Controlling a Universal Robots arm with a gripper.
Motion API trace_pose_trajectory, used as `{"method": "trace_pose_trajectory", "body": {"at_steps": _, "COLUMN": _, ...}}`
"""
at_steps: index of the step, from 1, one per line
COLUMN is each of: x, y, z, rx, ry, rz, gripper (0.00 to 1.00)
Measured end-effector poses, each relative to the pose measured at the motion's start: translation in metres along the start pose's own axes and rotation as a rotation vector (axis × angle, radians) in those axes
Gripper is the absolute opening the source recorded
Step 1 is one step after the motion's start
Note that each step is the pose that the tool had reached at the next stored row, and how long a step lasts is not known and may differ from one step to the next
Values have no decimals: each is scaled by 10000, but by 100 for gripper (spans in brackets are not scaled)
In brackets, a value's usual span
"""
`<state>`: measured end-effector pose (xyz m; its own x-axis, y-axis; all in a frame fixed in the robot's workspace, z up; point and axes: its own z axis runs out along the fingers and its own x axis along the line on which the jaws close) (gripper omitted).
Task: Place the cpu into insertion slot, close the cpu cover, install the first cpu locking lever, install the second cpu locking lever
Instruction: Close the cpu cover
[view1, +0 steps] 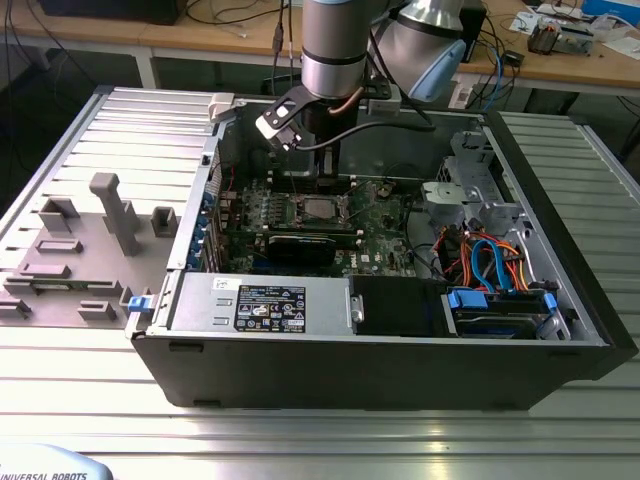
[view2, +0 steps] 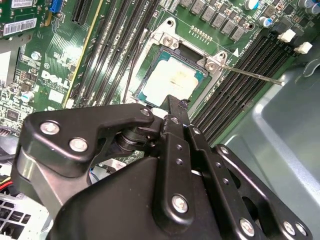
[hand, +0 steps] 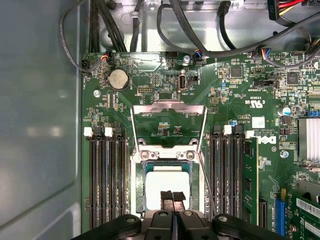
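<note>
The cpu (hand: 166, 182) lies flat in the insertion slot (hand: 137, 187) on the green motherboard, its silver top also seen in the second wrist view (view2: 175, 80). The cpu cover (hand: 169, 106) is swung open, standing back from the slot with the board visible through its window. A thin metal locking lever (hand: 207, 185) sticks out free beside the slot, seen too in the second wrist view (view2: 250, 75). My gripper (hand: 172, 196) hangs just above the cpu's near edge, its two black fingertips pressed together with nothing between them. In the exterior view the gripper (view1: 325, 185) sits low over the slot (view1: 320, 208).
Long black memory slots (hand: 105, 180) flank the socket on both sides (hand: 227, 175). Black cables (hand: 165, 30) run along the case wall beyond the board. The open computer case (view1: 300, 365) holds a power supply (view1: 260, 300) at the near side and drive cables (view1: 490, 260) at the exterior view's right.
</note>
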<state>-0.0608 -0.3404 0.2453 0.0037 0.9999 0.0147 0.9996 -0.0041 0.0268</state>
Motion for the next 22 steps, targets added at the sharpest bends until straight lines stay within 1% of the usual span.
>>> {"method": "trace_pose_trajectory", "body": {"at_steps": 2, "x": 0, "y": 0, "z": 0, "rx": 0, "ry": -13, "rz": -1, "gripper": 11}}
{"method": "trace_pose_trajectory", "body": {"at_steps": 13, "x": 0, "y": 0, "z": -2, "rx": 1, "ry": -16, "rz": -1, "gripper": 11}}
{"method": "trace_pose_trajectory", "body": {"at_steps": 17, "x": 1, "y": 1, "z": -45, "rx": 0, "ry": -15, "rz": 0, "gripper": 11}}
{"method": "trace_pose_trajectory", "body": {"at_steps": 20, "x": 1, "y": 1, "z": -46, "rx": -1, "ry": -16, "rz": 1, "gripper": 11}}
{"method": "trace_pose_trajectory", "body": {"at_steps": 22, "x": 1, "y": 2, "z": -59, "rx": 0, "ry": -16, "rz": -1, "gripper": 11}}
